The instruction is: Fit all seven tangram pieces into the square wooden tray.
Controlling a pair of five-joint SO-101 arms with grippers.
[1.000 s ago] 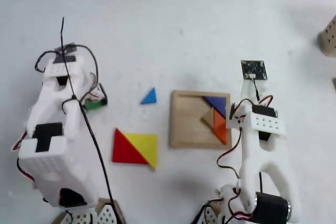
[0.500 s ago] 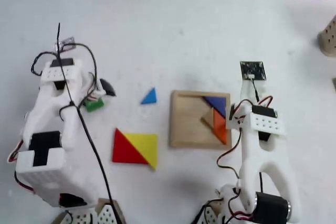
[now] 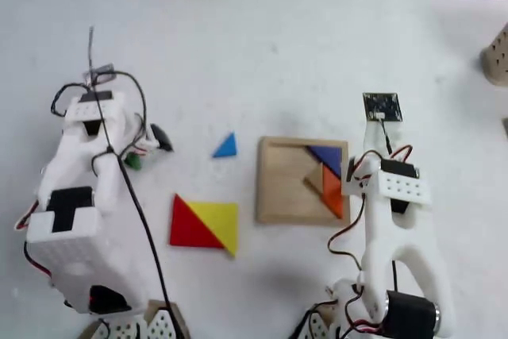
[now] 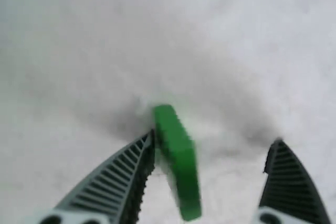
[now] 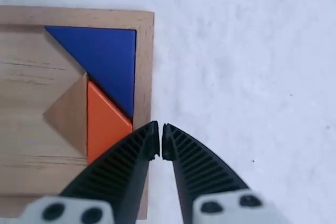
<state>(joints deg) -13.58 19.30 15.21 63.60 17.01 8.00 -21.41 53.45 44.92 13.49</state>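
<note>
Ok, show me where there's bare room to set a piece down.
Most room: the table beyond the small blue triangle and the tray. The tray's left half is bare wood. Crowded: the tray's right side, with pieces and the right gripper; also around the left gripper and green piece.

The green piece (image 4: 176,161) stands on edge, touching one finger of your left gripper (image 4: 212,141). The tray (image 5: 79,17), with a blue triangle (image 5: 102,56) and an orange piece (image 5: 105,124) inside, lies under your right gripper (image 5: 160,140).
</note>
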